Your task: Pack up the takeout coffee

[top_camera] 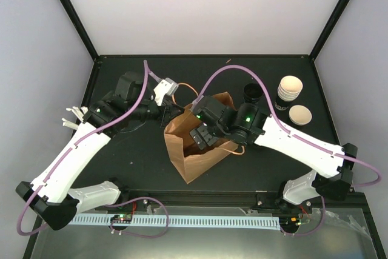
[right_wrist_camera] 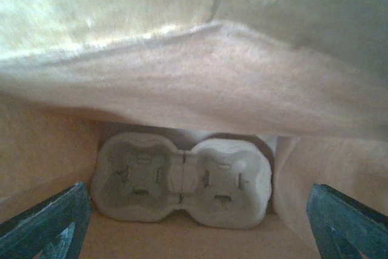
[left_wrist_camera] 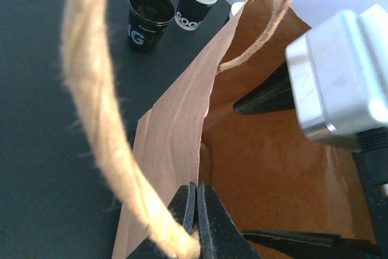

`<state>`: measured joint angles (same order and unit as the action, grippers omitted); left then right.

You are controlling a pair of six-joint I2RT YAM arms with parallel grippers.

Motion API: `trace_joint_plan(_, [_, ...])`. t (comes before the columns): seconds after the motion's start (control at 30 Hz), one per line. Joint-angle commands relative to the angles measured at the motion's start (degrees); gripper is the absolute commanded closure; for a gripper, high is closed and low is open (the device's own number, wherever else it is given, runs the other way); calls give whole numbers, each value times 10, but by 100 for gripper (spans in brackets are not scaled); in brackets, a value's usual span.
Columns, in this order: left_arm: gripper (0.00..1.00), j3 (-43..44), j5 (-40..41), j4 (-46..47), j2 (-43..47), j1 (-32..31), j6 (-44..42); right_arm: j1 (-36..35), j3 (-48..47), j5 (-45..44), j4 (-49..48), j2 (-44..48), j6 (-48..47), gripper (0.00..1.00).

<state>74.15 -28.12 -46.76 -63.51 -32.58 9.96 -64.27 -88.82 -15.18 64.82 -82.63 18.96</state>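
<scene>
The top and left wrist views show the takeout coffee (top_camera: 300, 114). It stands on the table (top_camera: 139, 156) to the right of the paper bag (top_camera: 193, 165), just beside the stack of cups (top_camera: 288, 91). It is upright, mouth up and long axis vertical, with its cream inside facing the camera.

The right wrist view looks into the bag, where a pale two-cell cup carrier (right_wrist_camera: 182, 180) lies flat on the bottom. The right gripper (right_wrist_camera: 194, 225) is spread wide, holding nothing.

The left wrist view shows the left gripper (left_wrist_camera: 197, 201) clenched on the bag's rim, beside the twine handle (left_wrist_camera: 91, 107).

From above, the left arm reaches across from the left, and the right arm bends down into the bag's mouth.
</scene>
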Motion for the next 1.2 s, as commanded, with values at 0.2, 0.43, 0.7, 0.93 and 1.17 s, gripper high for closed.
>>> trace_joint_plan(0.2, [99, 45, 17, -16, -6, 0, -26, -3, -76, -32, -19, 49, 2, 0])
trace_joint_plan(0.43, [98, 51, 33, -20, -4, 1, -36, -3, -87, -62, -7, 83, 8, 0])
trace_joint_plan(0.7, [98, 64, 46, -28, -8, 1, -62, -2, -77, -130, -26, 141, 28, 0])
trace_joint_plan(0.93, [99, 121, 107, -57, -33, 4, -132, 8, -72, -187, -1, 150, 56, 0])
trace_joint_plan(1.17, [98, 143, 122, -54, -48, 6, -222, 14, -48, -194, 5, 160, 80, 0])
